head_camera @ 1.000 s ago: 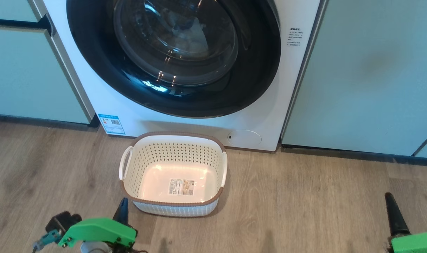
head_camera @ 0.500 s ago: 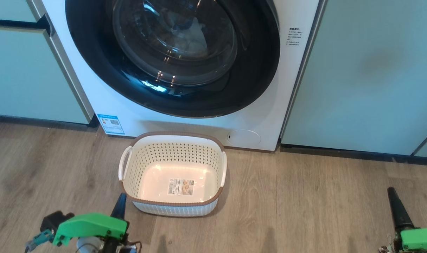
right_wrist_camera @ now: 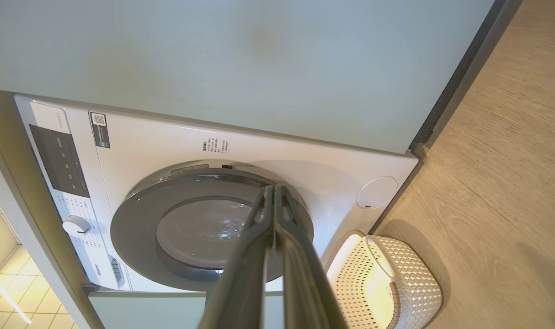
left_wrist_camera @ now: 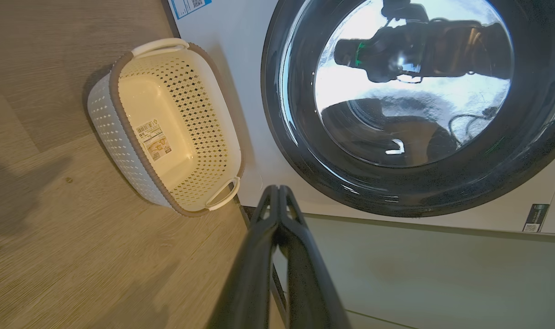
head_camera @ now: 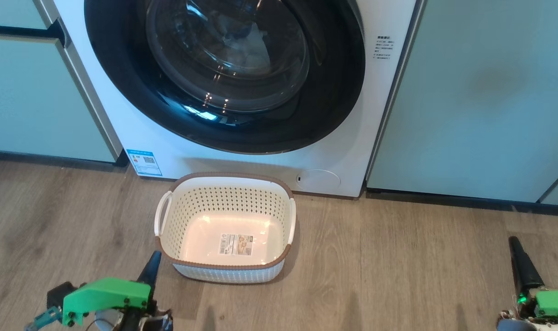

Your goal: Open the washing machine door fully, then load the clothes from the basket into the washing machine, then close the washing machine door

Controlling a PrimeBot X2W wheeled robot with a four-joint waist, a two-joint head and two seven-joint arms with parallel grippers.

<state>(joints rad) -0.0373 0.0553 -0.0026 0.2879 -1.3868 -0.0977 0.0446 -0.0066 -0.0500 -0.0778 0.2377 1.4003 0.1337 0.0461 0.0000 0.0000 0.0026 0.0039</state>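
The washing machine stands white between pale green cabinets, and the washing machine door is slightly ajar. Pale shapes show behind the glass; I cannot tell whether they are the clothes. The basket sits on the floor in front of the machine, holding nothing but a label. My left gripper is shut and empty just off the basket's near left corner. Far to the right, my right gripper is shut and empty. The wrist views show each pair of fingers pressed together: left gripper, right gripper.
Pale green cabinets flank the machine on both sides. A round cap and a blue label sit low on the machine's front. Wooden floor stretches between the basket and my right gripper.
Both grippers have drifted a little outward, the left one to the left and the right one to the right. Basket and door are as before.
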